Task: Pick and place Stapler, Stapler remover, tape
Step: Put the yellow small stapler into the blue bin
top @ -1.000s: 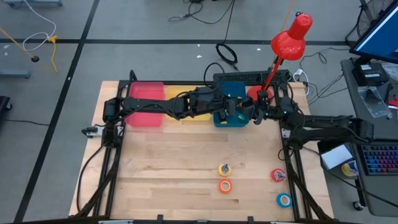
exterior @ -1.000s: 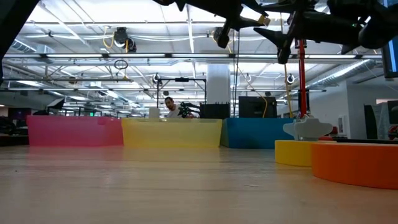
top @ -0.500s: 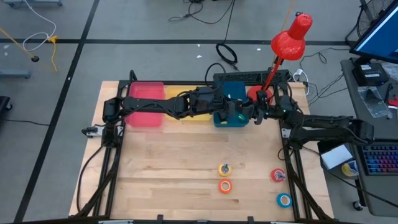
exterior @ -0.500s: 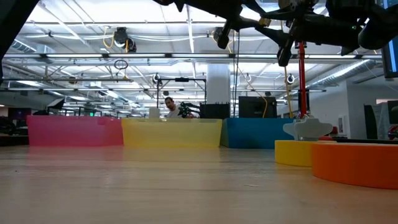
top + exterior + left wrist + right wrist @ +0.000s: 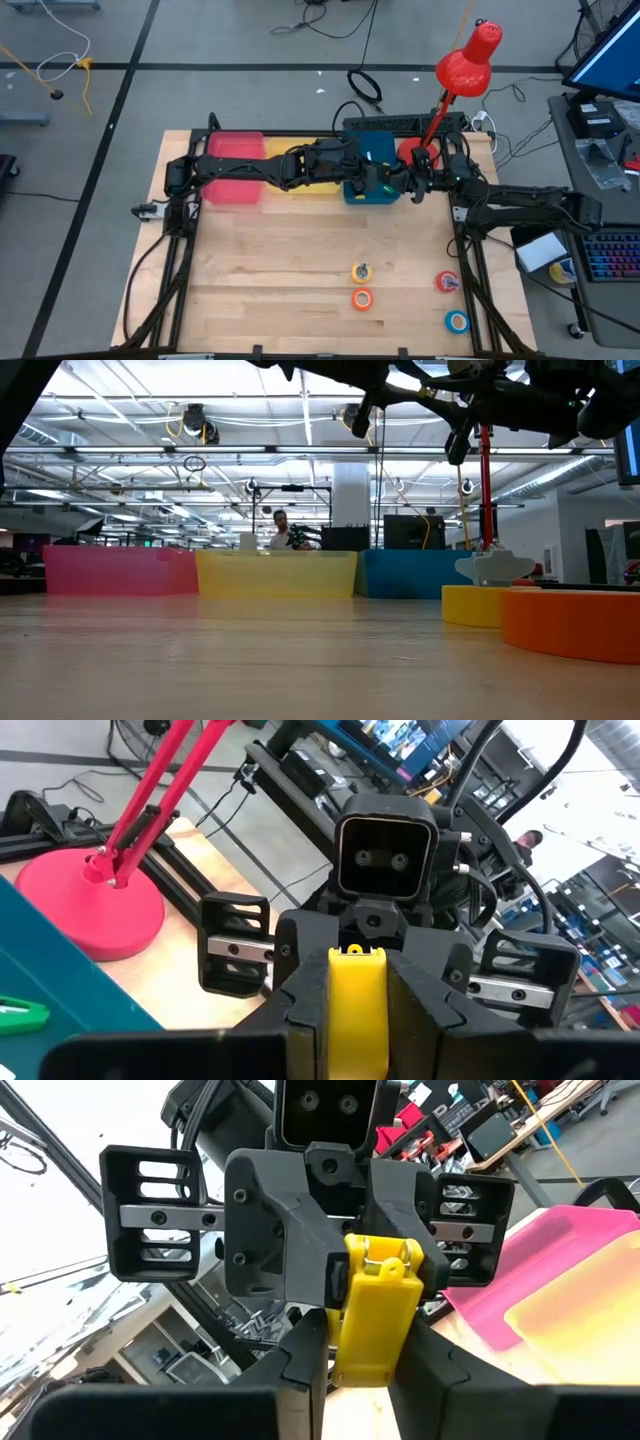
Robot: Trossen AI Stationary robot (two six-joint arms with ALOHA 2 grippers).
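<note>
Right, high view first: the left gripper (image 5: 383, 184) and right gripper (image 5: 407, 185) met nose to nose above the blue bin (image 5: 377, 148), at the table's far edge. The stapler (image 5: 357, 1000) sat hidden between them there. The four tape rolls lay well apart from the arms near the front: yellow (image 5: 361, 272), orange (image 5: 362, 298), red (image 5: 447, 283), blue (image 5: 457, 321).

Low view: both arms hung high over the bin row; you couldn't read the jaws from there.

Left wrist view: its jaws were clamped on one end of the stapler, and the right gripper faced it head on.

Right wrist view: its fingers (image 5: 300, 1365) sat tight against both flanks of the other end, so it looked gripped from both sides, in mid-air.

Handling, my read: rigid, smooth plastic shell, moderately heavy for its size, hinged. You'd want the pads on the flat sides near the middle, not the tip. A grip at one end lets it pivot, and the smooth plastic can slide.
</note>
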